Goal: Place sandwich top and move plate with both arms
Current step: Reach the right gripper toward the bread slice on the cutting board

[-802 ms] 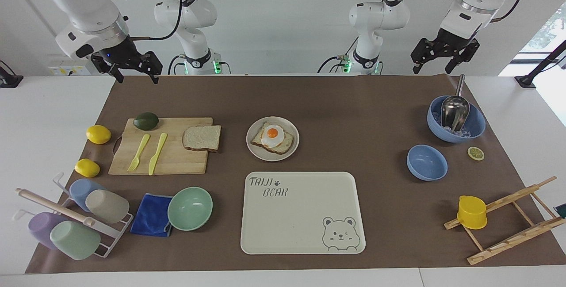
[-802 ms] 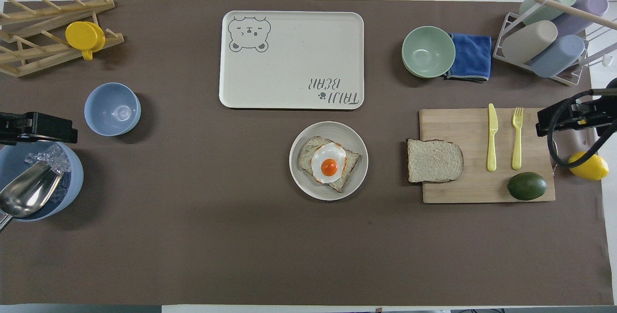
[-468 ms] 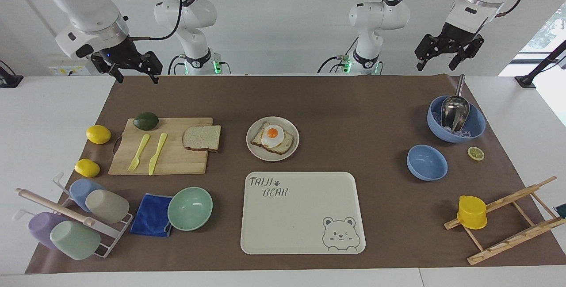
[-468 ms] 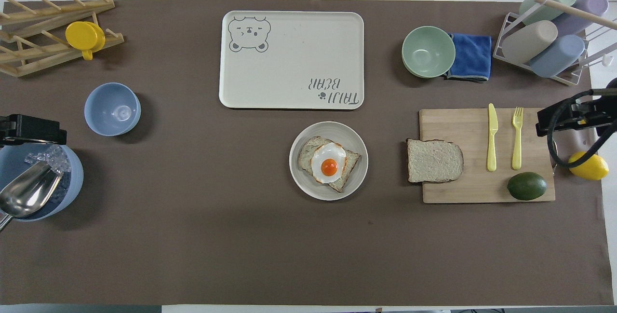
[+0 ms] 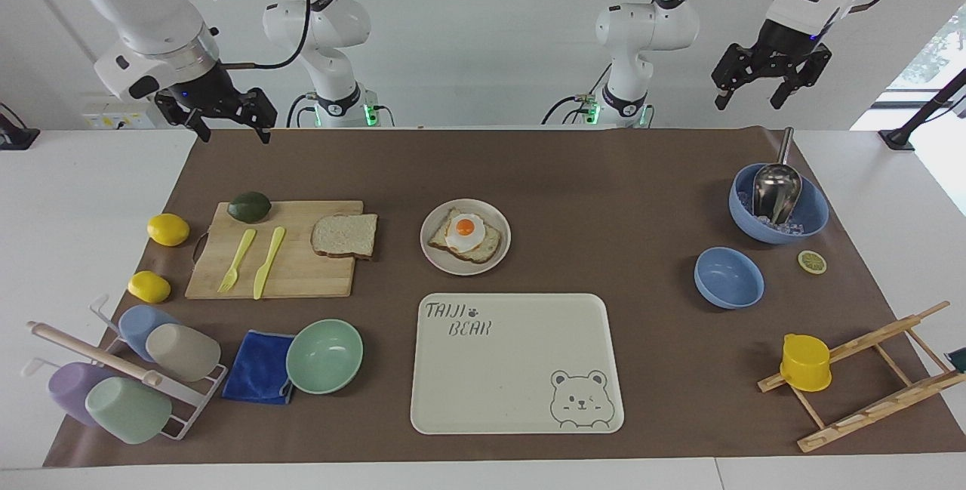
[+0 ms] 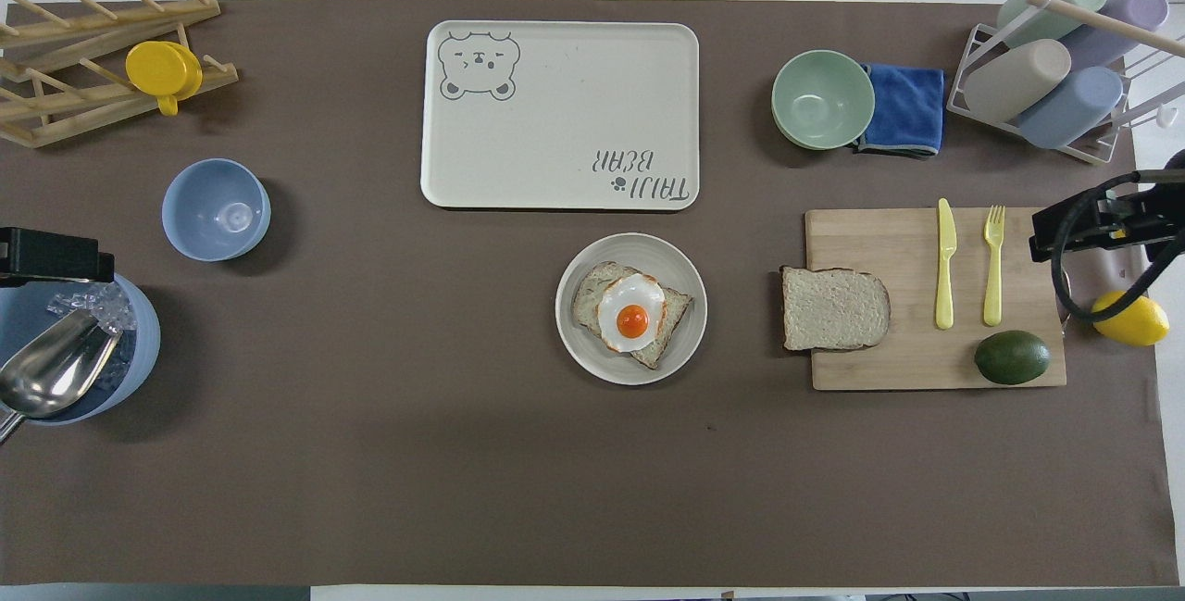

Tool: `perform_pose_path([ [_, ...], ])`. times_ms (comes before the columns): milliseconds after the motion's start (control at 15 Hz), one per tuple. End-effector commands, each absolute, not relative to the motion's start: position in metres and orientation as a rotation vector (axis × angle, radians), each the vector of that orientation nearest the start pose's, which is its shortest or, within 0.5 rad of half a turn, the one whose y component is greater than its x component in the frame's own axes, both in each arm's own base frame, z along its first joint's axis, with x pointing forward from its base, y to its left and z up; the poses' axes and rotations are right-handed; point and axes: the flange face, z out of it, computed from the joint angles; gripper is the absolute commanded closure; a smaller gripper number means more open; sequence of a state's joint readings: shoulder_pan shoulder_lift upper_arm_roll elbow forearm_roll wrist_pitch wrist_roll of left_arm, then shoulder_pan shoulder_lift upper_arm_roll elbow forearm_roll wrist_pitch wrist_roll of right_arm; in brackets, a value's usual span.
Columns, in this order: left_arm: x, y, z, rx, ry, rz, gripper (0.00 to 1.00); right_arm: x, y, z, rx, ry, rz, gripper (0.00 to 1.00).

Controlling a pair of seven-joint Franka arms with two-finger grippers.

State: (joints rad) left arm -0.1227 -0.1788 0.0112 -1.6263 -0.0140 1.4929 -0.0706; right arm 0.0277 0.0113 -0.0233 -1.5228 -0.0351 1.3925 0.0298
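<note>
The left arm's black two-fingered claw, released and empty, has risen at the upper right of the facing frame, above the blue ice bowl; the right black claw waits released at upper left; so no reach has begun; the pale speckled bread slice lies on the wooden cutting board left of centre; the round beige plate sits mid-frame on the brown-covered worktop; white wall above.

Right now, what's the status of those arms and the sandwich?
Left gripper and right gripper open, raised, empty. Bread slice on cutting board; egg toast on plate. Nothing between them.
</note>
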Motion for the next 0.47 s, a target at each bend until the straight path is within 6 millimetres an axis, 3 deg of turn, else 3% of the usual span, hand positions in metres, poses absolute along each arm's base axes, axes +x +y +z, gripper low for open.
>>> perform_pose_path([
  [0,0.478,-0.054,0.69,-3.168,0.077,-0.072,0.0,0.537,0.008,0.624,-3.173,-0.04,0.219,0.0],
  [200,0.479,-0.053,0.69,-3.168,0.075,-0.069,0.0,0.54,0.031,0.611,-3.241,-0.022,0.222,0.0],
  [401,0.479,-0.053,0.69,-3.168,0.075,-0.069,0.0,0.551,0.09,0.572,-3.356,-0.032,0.287,0.0],
])
